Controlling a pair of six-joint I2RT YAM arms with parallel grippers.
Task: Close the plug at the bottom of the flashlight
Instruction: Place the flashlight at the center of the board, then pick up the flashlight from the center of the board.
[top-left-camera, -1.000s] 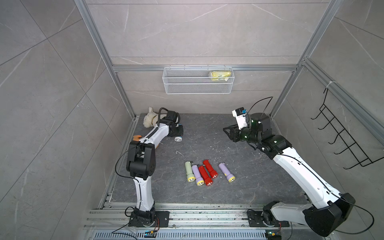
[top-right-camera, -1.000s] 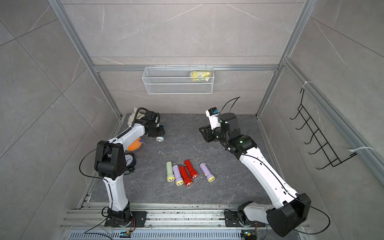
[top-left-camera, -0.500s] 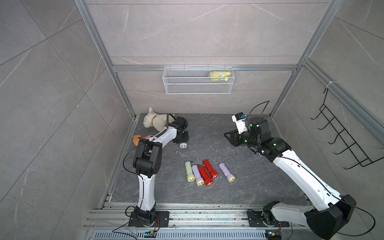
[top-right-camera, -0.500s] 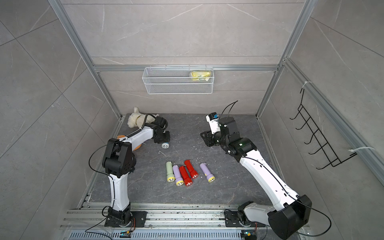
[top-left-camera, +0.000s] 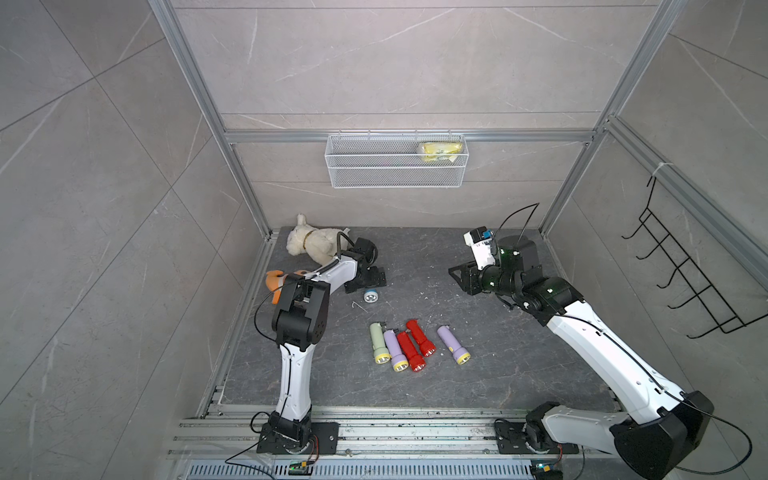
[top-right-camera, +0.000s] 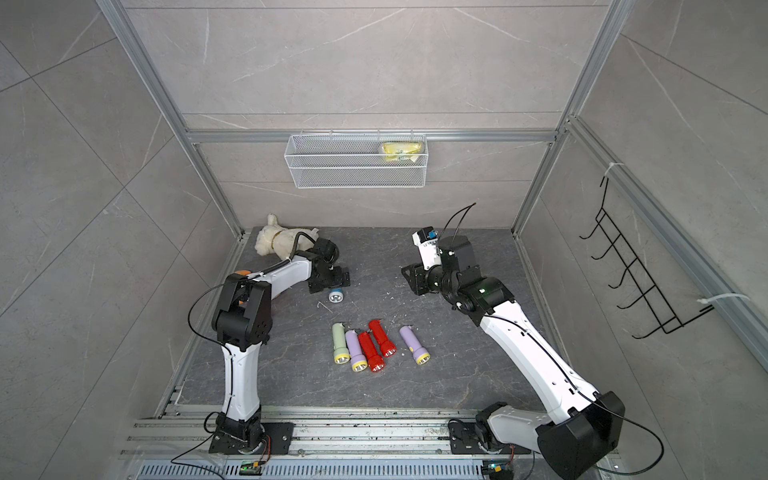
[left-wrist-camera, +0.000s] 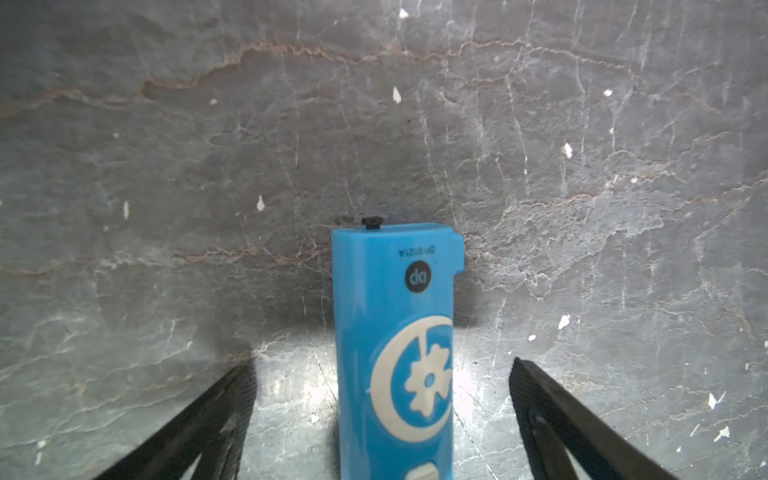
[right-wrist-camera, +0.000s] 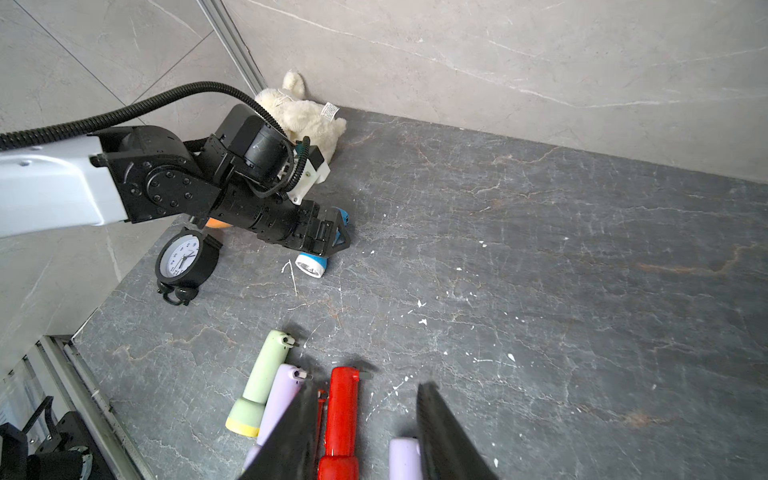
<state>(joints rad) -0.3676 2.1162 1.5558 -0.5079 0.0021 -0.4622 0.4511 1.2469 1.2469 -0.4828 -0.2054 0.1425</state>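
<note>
Landmark: we place everything from the row of five plastic flashlights (top-left-camera: 420, 338) (pale green, lilac, two red, lilac) lying on the dark grey stone floor (top-left-camera: 519, 365). The row is unmoved.
Task thing: the blue plastic flashlight (top-left-camera: 370, 296) (left-wrist-camera: 395, 353) with a white moon-and-flower print lies flat on the floor. It is beyond the row toward the back wall, on the left arm's side, lens end nearer the row.
Change: a second ago it sat further from the row, pinched in the gripper close by the plush. Now it is nearer the row and let go.
Left gripper (top-left-camera: 365, 284) (left-wrist-camera: 383, 363): low over the blue flashlight, fingers spread wide either side of its body and clear of it.
Plug end: we see a small black stub (left-wrist-camera: 372, 222) at the tail. We cannot tell if it is seated.
Right gripper (top-left-camera: 457, 276) (right-wrist-camera: 368, 386): raised beyond the row on the right arm's side. Fingers part-way apart with nothing between; same gap as before, arm shifted only slightly.
Cream plush toy (top-left-camera: 309, 245): furthest beyond the row, by the back wall. More of it shows now that the left arm has swung off it.
</note>
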